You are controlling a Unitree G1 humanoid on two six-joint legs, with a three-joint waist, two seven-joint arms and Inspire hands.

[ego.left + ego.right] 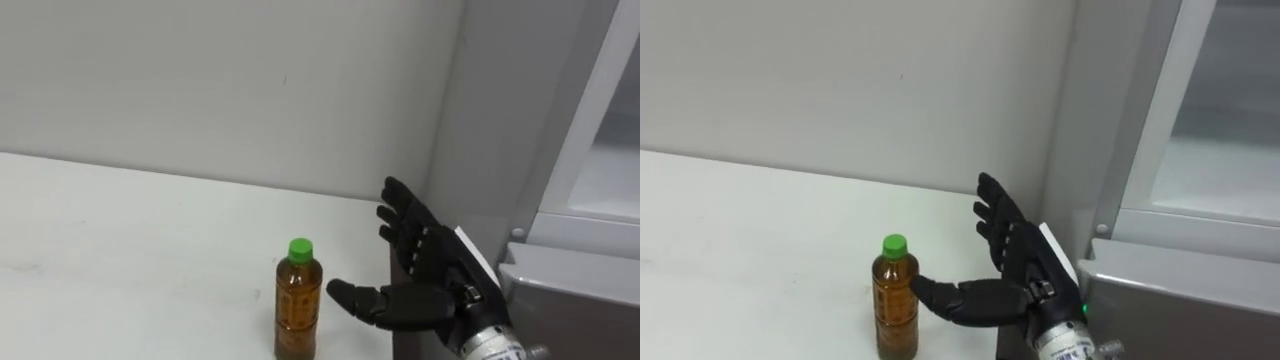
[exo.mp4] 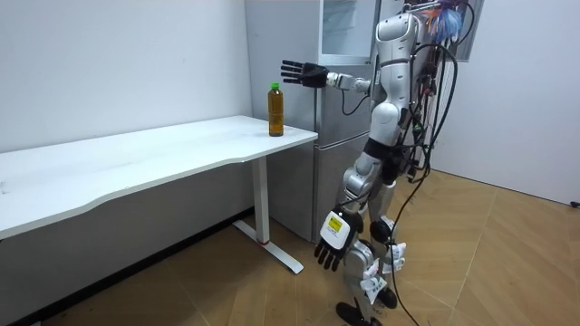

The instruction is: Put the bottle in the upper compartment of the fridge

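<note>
Grasp stage: right hand [image 1: 430, 270], fingers [image 1: 400, 198] spread, just beside the green-capped amber plastic bottle [image 1: 298, 310]. Next, I'd say: close round it.

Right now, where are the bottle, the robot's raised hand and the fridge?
bottle [image 1: 298, 310]: left eye view, on its amber body.
right hand [image 1: 428, 266]: left eye view, on the middle of the hand.
fridge [image 2: 331, 181]: room view, on its lower grey front.

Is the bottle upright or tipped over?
Upright: the bottle stands on the table, green cap on top, right hand open beside it.
</note>
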